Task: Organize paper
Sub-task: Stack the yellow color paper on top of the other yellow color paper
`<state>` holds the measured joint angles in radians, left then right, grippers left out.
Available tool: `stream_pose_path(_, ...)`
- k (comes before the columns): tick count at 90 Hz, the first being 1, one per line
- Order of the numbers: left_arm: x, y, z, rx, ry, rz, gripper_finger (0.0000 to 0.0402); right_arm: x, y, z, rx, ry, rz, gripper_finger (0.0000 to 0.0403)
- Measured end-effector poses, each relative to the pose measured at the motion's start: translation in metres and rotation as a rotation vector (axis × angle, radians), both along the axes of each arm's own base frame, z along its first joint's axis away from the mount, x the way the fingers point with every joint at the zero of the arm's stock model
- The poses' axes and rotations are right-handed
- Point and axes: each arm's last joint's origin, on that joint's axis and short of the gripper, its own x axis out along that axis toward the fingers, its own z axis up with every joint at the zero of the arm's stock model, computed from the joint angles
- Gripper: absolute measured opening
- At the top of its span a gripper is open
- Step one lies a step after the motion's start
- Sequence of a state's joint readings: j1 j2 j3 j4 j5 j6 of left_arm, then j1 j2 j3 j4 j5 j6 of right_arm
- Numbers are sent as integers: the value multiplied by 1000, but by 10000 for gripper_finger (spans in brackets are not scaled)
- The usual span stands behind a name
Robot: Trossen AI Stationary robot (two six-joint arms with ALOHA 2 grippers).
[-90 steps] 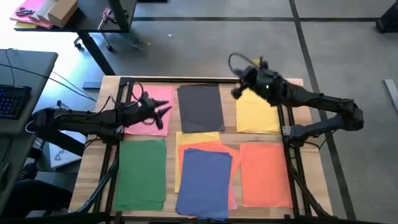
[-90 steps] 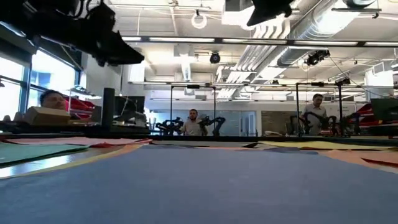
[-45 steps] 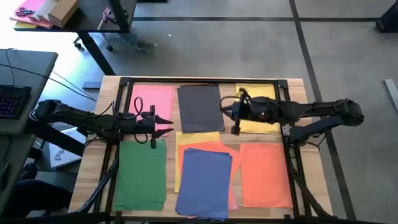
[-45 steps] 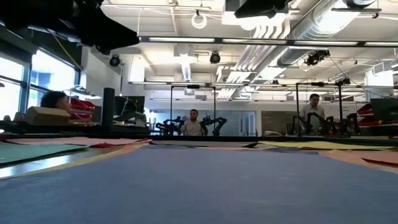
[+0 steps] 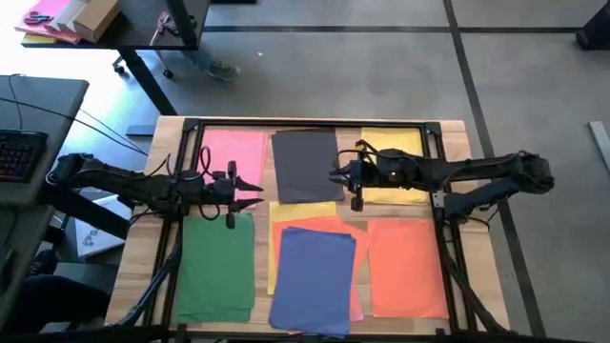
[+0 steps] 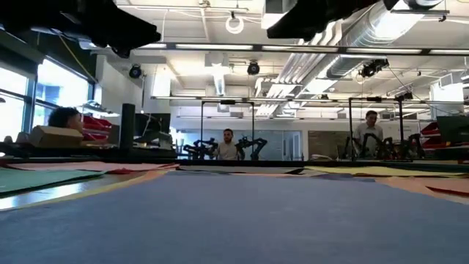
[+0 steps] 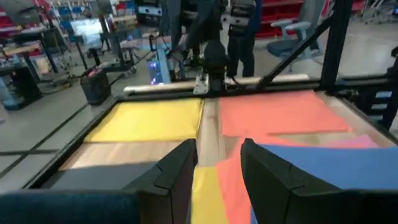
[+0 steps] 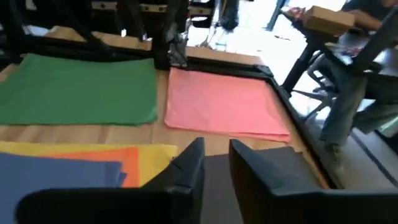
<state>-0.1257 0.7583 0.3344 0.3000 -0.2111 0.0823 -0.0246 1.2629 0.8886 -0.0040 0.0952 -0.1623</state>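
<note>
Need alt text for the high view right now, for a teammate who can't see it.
Seen from above, the left gripper and right gripper hang over a wooden table covered with coloured paper: pink sheet, dark grey sheet, green sheet, orange sheet, blue sheet.

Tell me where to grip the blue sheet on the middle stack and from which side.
Take the blue sheet at its near right corner, coming from above with the right gripper. It lies flat on top of the orange and yellow sheets, skewed, so that corner seems to jut past the ones beneath and should peel up alone.
</note>
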Motion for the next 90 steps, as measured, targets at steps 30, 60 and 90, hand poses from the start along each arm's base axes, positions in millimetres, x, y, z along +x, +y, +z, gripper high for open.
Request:
stream_pose_path(30, 2, -6, -2, -77, 10, -67, 115, 12, 26, -19, 92, 61, 44, 167)
stream_pose_path(60, 11, -35, -20, -172, 109, -128, 115, 21, 70, -49, 148, 167, 54, 208)
stream_pose_path(90, 19, -74, -42, -216, 146, -161, 115, 20, 117, -81, 155, 260, 54, 209)
